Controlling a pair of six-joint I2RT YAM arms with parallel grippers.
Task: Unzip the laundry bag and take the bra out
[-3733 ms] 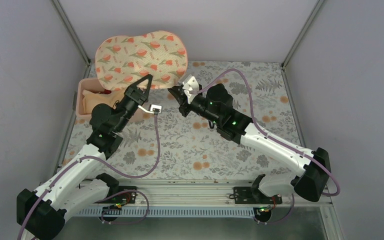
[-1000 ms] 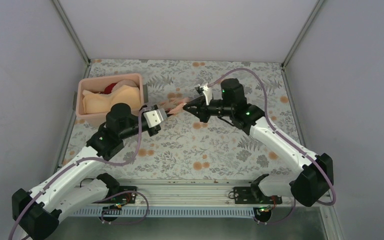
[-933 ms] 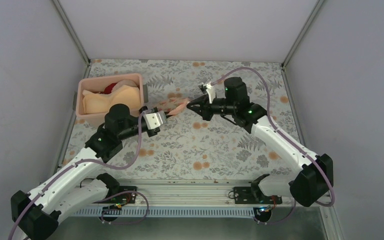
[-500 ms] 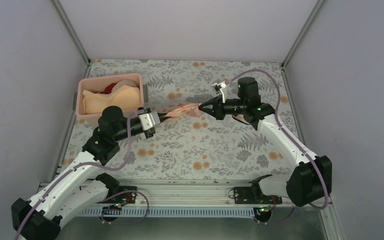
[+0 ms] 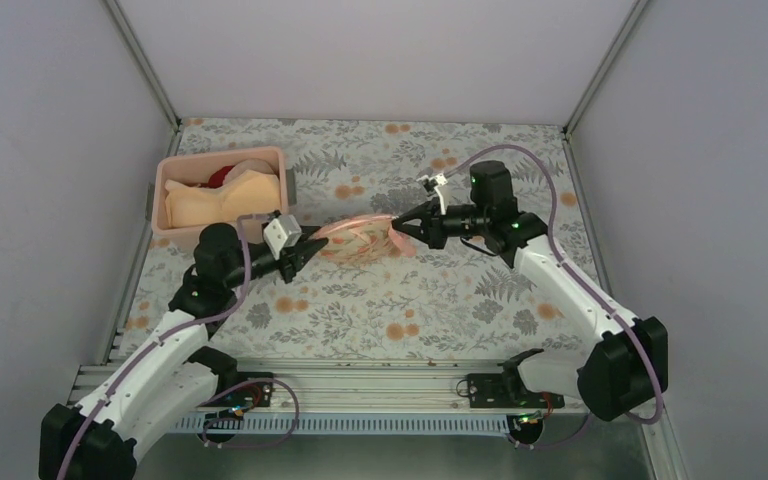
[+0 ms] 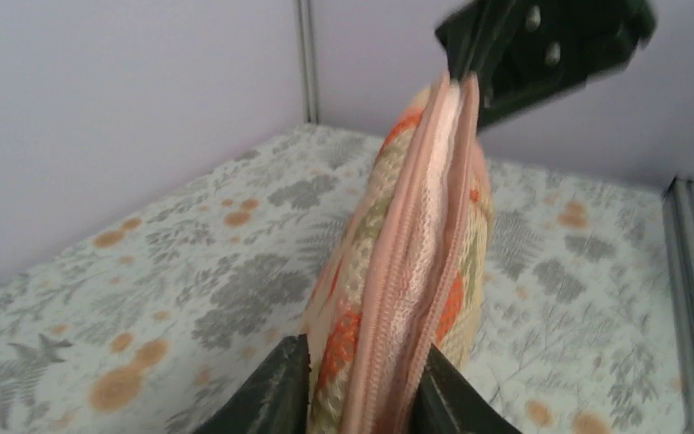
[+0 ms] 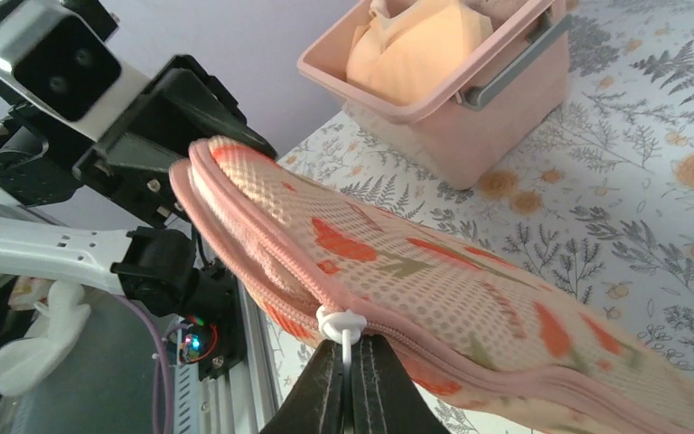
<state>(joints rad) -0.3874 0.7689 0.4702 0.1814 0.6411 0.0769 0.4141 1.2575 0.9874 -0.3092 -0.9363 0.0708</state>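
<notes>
The laundry bag (image 7: 470,298) runs off the right wrist picture's right edge; its contents cannot be told. The left end effector (image 6: 361,366) is cut off by the left wrist picture's bottom edge.

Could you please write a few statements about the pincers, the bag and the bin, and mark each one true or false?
1. The left pincer grips one end of the laundry bag. True.
2. The right pincer is open, clear of the bag. False: it is shut on the white zip pull.
3. The bag lies inside the pink bin. False: both pincers hold it above the table.
4. A peach bra sits in the bin. True.
</notes>
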